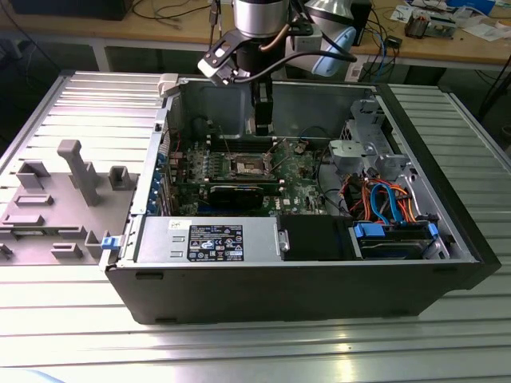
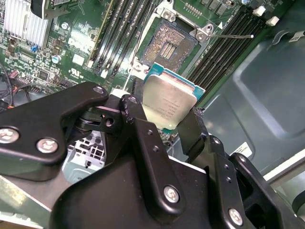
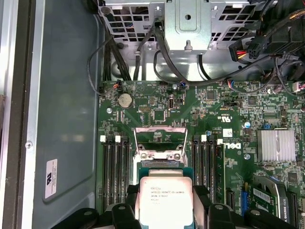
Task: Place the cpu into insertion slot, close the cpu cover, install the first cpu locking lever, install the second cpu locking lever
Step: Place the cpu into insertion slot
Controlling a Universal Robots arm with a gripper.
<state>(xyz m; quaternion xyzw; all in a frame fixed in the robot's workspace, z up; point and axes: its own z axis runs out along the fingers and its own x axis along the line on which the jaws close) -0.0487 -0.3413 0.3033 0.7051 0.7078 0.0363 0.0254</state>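
Note:
My gripper (image 2: pixel 162 115) is shut on the cpu (image 2: pixel 169 101), a small square chip with a silvery top and green edge, clamped by two opposite sides between black fingers (image 2: pixel 132 109). It hangs tilted above the motherboard, a short way from the open insertion slot (image 2: pixel 167 45), whose contact field is bare. In the first wrist view the cpu (image 3: pixel 165 200) sits in my gripper (image 3: pixel 165 206) just in front of the cpu cover (image 3: pixel 159 141), which stands raised. A thin locking lever (image 2: pixel 233 36) sticks out free beside the slot. In the exterior view my gripper (image 1: pixel 261 121) hovers over the slot (image 1: pixel 247 165).
Memory slots (image 3: pixel 114 167) flank the socket on both sides. A finned heatsink (image 3: pixel 276 145) and black cables (image 3: pixel 143 57) lie nearby. The case holds a power supply (image 1: pixel 211 239), a blue drive bay (image 1: pixel 395 235) and orange cables (image 1: pixel 375 195). A grey fixture (image 1: pixel 72 183) stands outside.

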